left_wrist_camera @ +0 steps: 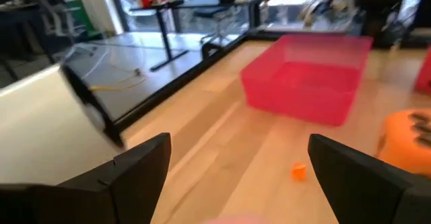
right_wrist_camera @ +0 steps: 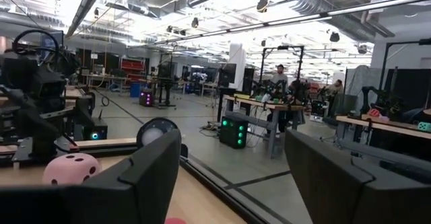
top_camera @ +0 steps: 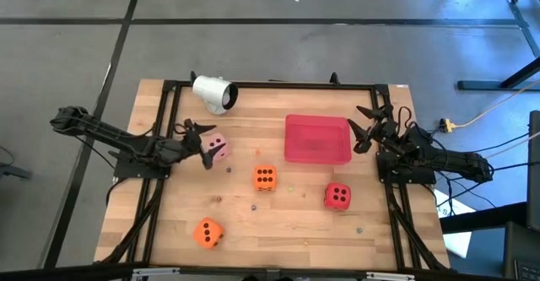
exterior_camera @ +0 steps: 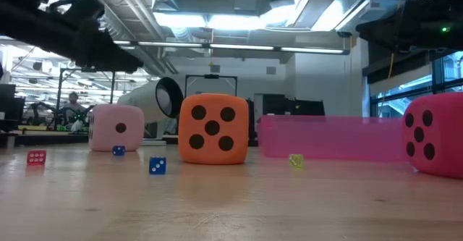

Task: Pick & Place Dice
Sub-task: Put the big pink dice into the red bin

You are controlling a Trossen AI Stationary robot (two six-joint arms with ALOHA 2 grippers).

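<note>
My left tool (top_camera: 205,143) hangs with fingers spread wide, holding nothing, just beside the pale pink die (top_camera: 217,148). On the counter (top_camera: 278,222) one orange die (top_camera: 207,232) sits near, another orange die (top_camera: 265,178) mid-counter, then the red die (top_camera: 337,197). My right tool (top_camera: 366,126) gapes empty beside the red tray (top_camera: 317,139).

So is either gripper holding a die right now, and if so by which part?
Nothing is held. The left gripper is open beside the pink die, and the right gripper is open and empty by the red tray.
</note>
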